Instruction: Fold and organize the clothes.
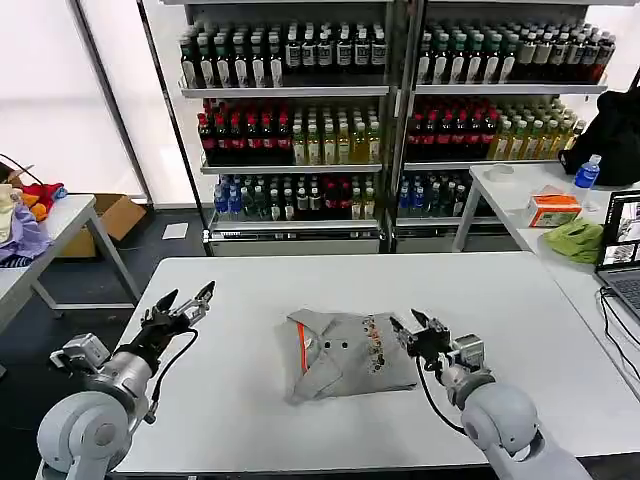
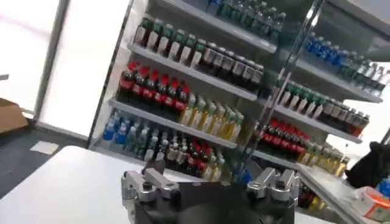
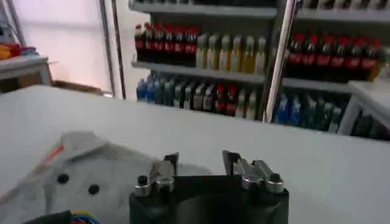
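Observation:
A light grey shirt (image 1: 345, 358) with an orange collar stripe and a multicoloured print lies partly folded in the middle of the white table (image 1: 260, 400). In the right wrist view the grey shirt (image 3: 79, 176) shows two dark buttons. My right gripper (image 1: 418, 326) hovers open at the shirt's right edge, nothing between its fingers (image 3: 169, 162); the gripper (image 3: 198, 159) points over the bare table. Well to the left of the shirt my left gripper (image 1: 186, 300) is raised off the table and open. In the left wrist view that gripper (image 2: 207, 182) faces the drink shelves.
Shelves of bottled drinks (image 1: 390, 110) stand behind the table. A side table on the right carries a lime-green cloth (image 1: 575, 240), an orange box (image 1: 553, 209), a bottle (image 1: 587, 172) and a laptop (image 1: 620, 262). Coloured garments (image 1: 20, 215) lie on a table at the left.

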Robot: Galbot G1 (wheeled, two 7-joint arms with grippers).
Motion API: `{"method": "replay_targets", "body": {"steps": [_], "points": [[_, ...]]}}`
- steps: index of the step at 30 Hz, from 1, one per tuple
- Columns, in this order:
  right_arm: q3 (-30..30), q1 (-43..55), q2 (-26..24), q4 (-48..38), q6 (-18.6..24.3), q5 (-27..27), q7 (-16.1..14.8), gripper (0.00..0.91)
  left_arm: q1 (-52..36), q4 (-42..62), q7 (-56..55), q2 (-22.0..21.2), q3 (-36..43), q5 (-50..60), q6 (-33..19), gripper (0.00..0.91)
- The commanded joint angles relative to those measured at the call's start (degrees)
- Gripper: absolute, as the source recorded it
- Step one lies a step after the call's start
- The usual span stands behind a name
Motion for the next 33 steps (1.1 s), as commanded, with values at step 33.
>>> {"method": "replay_targets", "body": {"steps": [33], "points": [[19.27,-12.75,3.09,6.75,15.87,-3.13,-3.24,0.907,2.15,0.88,3.14,-1.12,0.4,3.65,-2.4,0.907]]}}
